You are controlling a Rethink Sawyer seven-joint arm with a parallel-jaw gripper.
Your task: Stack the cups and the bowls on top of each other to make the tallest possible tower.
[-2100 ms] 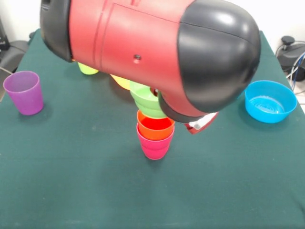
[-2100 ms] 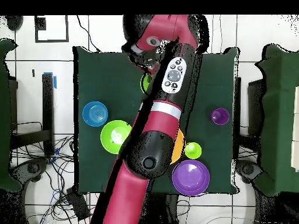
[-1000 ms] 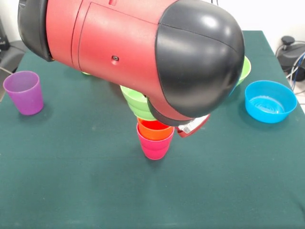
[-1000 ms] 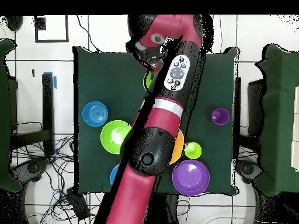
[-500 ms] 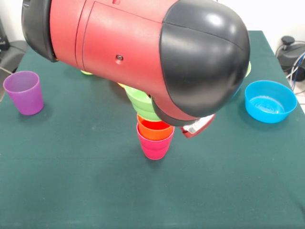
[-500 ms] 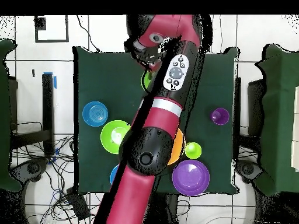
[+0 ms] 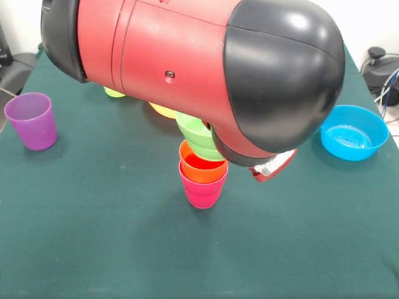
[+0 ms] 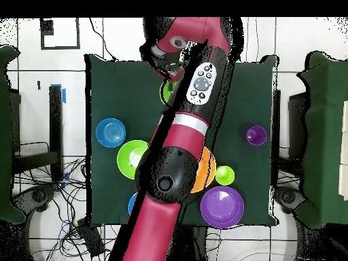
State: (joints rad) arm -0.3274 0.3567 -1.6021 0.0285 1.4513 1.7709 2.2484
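The tower is a red-pink cup (image 7: pixel 202 190) standing on the green cloth with an orange cup (image 7: pixel 201 166) nested in it. A lime green cup (image 7: pixel 198 134) hangs tilted just above the orange cup's far rim, half hidden by my big red and black arm (image 7: pixel 199 68). From overhead my gripper (image 8: pixel 170 79) sits over this cup (image 8: pixel 165 92), and the cup travels with it. The arm partly hides the fingers in the front view. A purple cup (image 7: pixel 30 120) stands alone at the left.
A blue bowl (image 7: pixel 353 131) sits at the right. The overhead view shows a blue bowl (image 8: pixel 110 132), a medium lime green bowl (image 8: pixel 129 160), an orange-yellow bowl (image 8: pixel 207 170), a small lime green bowl (image 8: pixel 224 175) and a purple bowl (image 8: pixel 221 206).
In the front view the arm swung left, then back right. The lime green cup moved with it and now hangs over the orange cup's far rim. Nothing else moved.
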